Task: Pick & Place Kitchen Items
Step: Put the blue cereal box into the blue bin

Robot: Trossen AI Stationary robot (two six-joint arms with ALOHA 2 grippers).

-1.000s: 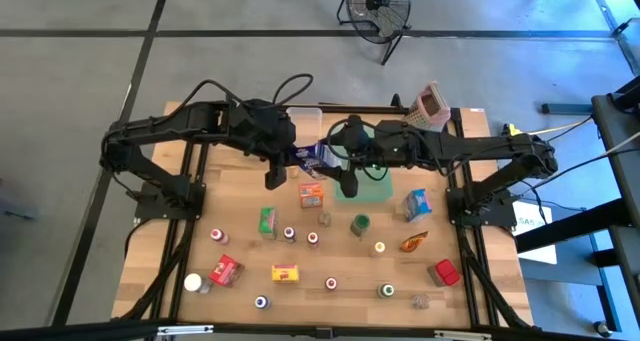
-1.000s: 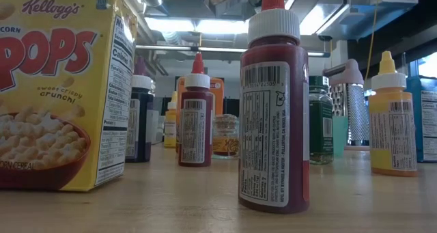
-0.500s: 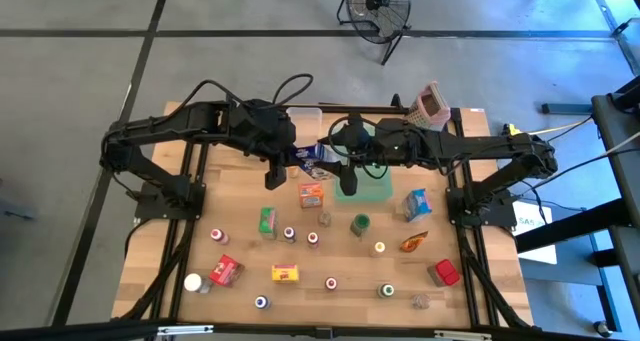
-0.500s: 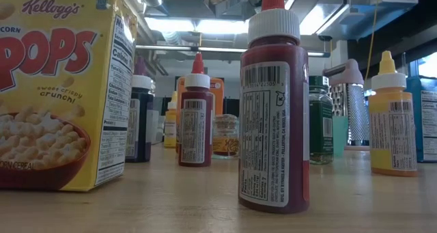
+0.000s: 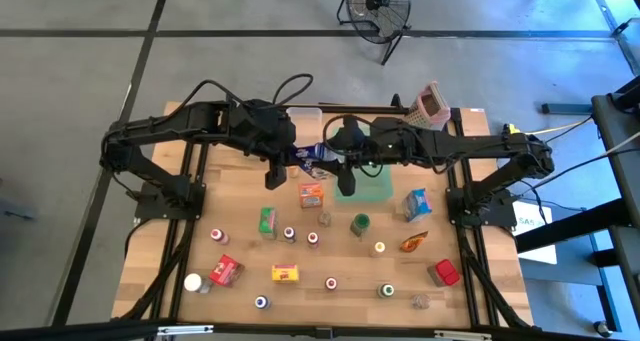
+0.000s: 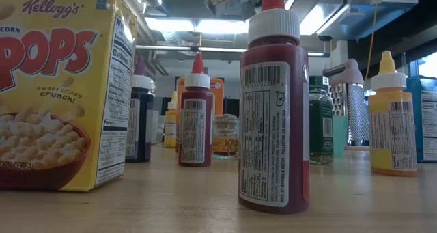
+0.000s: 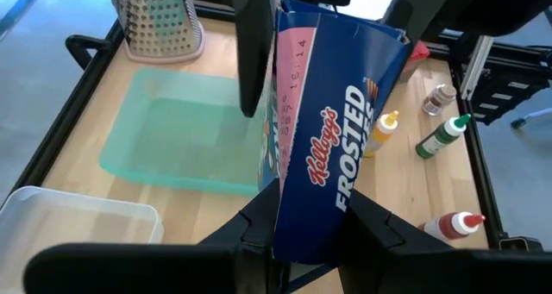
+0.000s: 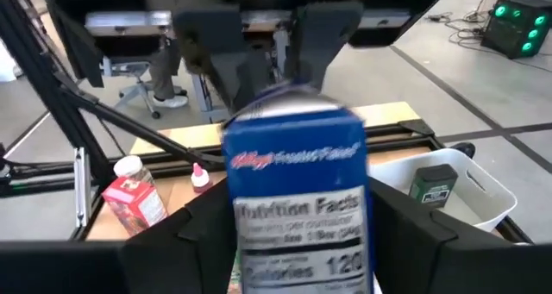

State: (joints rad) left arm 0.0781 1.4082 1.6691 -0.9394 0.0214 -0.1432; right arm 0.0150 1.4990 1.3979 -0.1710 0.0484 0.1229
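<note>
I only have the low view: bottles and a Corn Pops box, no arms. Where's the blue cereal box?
Observer: The blue cereal box is up off the table, gripped by the left hand.
Operator: And the right arm?
Observer: The right hand is at the same box, facing the left one over the middle of the table.
Operator: Anything in the clear bin yet?
Observer: Yes, a green jar is in the clear bin.
</note>
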